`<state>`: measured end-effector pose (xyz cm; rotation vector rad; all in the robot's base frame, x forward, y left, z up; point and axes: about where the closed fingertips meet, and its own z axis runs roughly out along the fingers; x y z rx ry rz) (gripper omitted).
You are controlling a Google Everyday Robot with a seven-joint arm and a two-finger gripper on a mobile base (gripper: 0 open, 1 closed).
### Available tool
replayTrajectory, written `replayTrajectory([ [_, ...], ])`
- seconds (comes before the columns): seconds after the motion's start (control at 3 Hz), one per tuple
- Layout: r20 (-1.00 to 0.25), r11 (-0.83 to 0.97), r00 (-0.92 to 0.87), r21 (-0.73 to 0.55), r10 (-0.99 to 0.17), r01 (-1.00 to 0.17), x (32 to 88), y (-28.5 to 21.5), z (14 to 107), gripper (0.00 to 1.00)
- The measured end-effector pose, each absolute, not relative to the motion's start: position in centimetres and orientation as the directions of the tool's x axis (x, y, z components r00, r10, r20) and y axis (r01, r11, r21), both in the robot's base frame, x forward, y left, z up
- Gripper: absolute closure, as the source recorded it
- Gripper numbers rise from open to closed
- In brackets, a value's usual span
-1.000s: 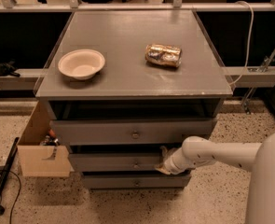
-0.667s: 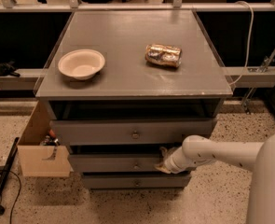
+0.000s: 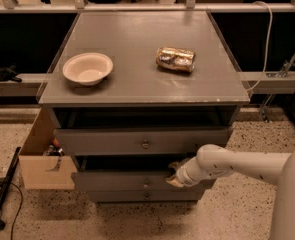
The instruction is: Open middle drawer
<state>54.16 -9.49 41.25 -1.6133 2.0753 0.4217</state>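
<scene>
The middle drawer [image 3: 122,181] is a wide, low grey front with a small round knob [image 3: 146,183] at its centre. It sits under the taller top drawer [image 3: 112,141] and is pulled out a little, with a dark gap above its top edge. My gripper [image 3: 175,177] is at the drawer's top edge, right of the knob, touching the front panel. The white arm [image 3: 237,164] reaches in from the right. The narrow bottom drawer front [image 3: 137,196] lies just below.
The top drawer stands slightly out, with a bigger knob [image 3: 145,144]. A white bowl [image 3: 87,68] and a crumpled snack bag [image 3: 175,59] lie on the cabinet top [image 3: 137,34]. A cardboard box [image 3: 42,159] hangs at the cabinet's left side. A black pole [image 3: 4,189] lies on the floor.
The middle drawer has slid out a little toward the camera, and the dark gap above it is wider. My gripper has barely moved.
</scene>
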Motion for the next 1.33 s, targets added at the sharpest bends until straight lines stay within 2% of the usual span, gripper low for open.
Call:
replayTrajectory([
  [1.0,-0.541,0.259,-0.194,-0.046,-0.818,-0.965,54.16,-9.48,41.3,0.3],
  [1.33,-0.541,0.259,-0.194,-0.046,-0.818,-0.965,54.15,-9.47,41.3,0.29],
])
